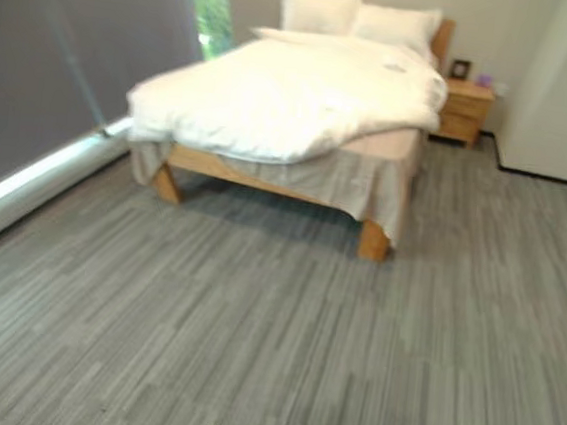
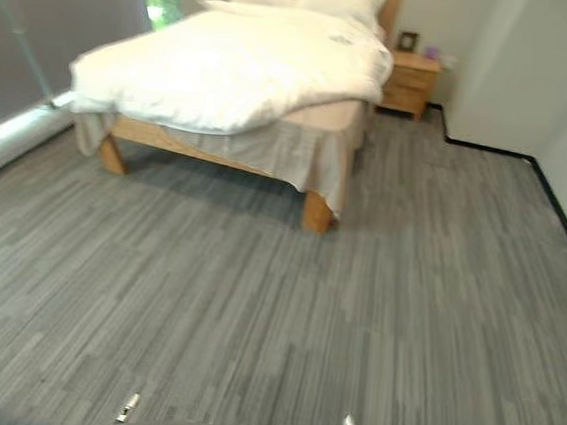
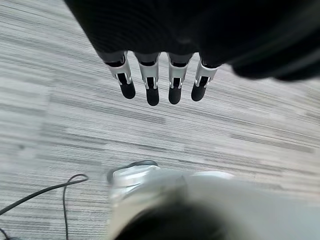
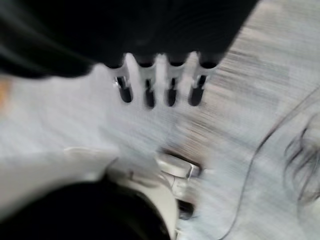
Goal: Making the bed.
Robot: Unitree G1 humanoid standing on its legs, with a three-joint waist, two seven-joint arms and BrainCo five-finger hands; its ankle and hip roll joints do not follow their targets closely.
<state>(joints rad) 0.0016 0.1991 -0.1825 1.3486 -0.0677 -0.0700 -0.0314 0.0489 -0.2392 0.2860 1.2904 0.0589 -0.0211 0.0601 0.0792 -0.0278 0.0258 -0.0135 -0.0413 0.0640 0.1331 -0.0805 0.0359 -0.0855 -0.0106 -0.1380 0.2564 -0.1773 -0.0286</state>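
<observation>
Far across the grey floor stands the bed, well apart from the left hand and right hand, both hanging straight-fingered and empty. Its white duvet lies rumpled, two pillows at the head, a nightstand right.

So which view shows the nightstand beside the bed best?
The left eye view: the wooden nightstand sits fully in frame beside the bed. The right eye view shows it too, nearer the top edge. Both wrist views look past each hand at grey floor.
</observation>
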